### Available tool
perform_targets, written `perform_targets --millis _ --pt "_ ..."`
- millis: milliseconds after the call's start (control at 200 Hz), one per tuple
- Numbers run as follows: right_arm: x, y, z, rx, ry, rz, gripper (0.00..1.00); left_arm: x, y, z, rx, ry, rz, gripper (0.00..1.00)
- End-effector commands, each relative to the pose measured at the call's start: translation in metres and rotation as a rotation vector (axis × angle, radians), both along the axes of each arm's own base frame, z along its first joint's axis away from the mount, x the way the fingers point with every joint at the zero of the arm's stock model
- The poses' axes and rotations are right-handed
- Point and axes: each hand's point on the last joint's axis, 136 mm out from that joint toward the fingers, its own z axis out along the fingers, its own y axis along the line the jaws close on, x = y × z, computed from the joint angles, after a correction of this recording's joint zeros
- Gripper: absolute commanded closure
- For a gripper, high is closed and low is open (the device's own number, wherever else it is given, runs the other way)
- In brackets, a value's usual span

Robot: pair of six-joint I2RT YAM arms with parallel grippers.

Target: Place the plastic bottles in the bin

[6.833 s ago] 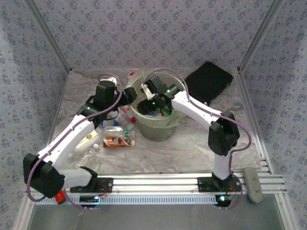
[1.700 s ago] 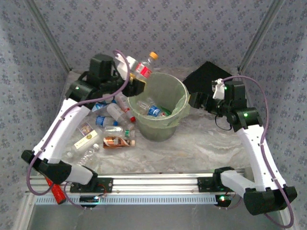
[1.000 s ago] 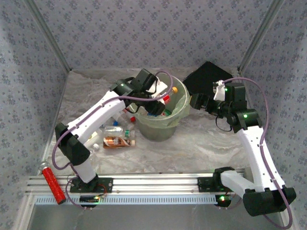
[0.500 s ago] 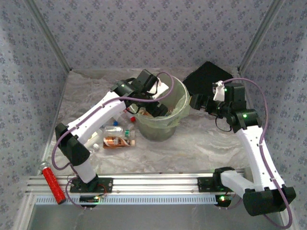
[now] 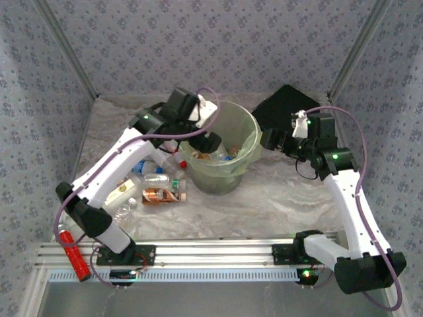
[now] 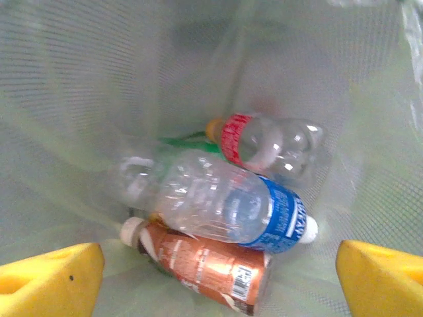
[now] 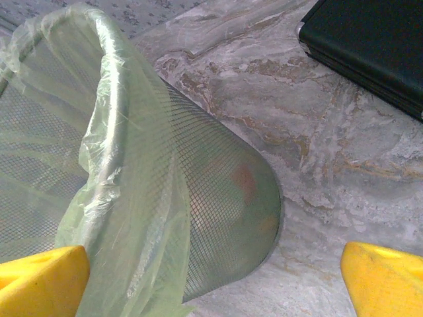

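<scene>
Hovering over the mouth of the bin [image 5: 253, 132], the left pincer [image 5: 211, 144] is spread wide and empty. Its wrist view looks down between yellow fingertips [image 6: 49, 277] at bottles lying on the bin's bottom: a blue-label bottle [image 6: 231, 208], a copper-label bottle [image 6: 205, 264] and a red-label bottle [image 6: 264, 142]. More plastic bottles lie on the desk [image 5: 264, 205] just left of the bin, to the near side of the left pincer. An orange-label bottle [image 5: 162, 195] and a clear bottle [image 5: 158, 178] are both on their sides, long axes roughly left-right across the desk. The left arm is plainly nearer, since the bin stands between them and the right pincer [image 5: 267, 140]. That one is also wide open and empty, just beside the bin's right wall, near the flat black box [image 5: 291, 109]. The next grab likely needs fingers closing across a bottle's width.
</scene>
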Motion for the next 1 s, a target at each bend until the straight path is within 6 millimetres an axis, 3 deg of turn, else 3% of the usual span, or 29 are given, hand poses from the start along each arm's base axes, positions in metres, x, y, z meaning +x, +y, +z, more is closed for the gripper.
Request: perform_targets --millis 0,105,135,250,425,565,650,810,994 --pt "0.005 0.005 0.011 0.006 -0.039 0.030 0.01 0.009 0.032 0.032 -0.109 -0.048 0.131 0.10" --pt "0.008 0.010 0.009 0.015 -0.030 0.048 0.01 0.022 0.067 0.038 -0.190 -0.053 0.266 0.11" --pt "0.011 0.013 0.023 0.024 -0.062 0.057 0.01 0.025 0.078 0.038 -0.212 -0.053 0.307 0.11" --pt "0.013 0.029 0.028 0.030 -0.078 0.107 0.02 0.037 0.118 0.027 -0.264 -0.039 0.452 0.13" --pt "0.018 0.044 0.020 0.008 -0.058 0.148 0.04 0.053 0.182 -0.023 -0.288 0.055 0.666 0.15" --pt "0.021 0.053 0.014 0.000 -0.044 0.170 0.05 0.070 0.213 -0.064 -0.313 0.127 0.797 0.16" --pt "0.021 0.056 0.012 -0.006 -0.038 0.177 0.06 0.080 0.214 -0.086 -0.367 0.184 0.847 0.19" --pt "0.019 0.058 0.009 -0.017 -0.032 0.181 0.06 0.105 0.194 -0.125 -0.405 0.292 0.893 0.23" --pt "0.017 0.057 0.005 -0.032 -0.025 0.179 0.06 0.130 0.164 -0.159 -0.333 0.351 0.901 0.25"
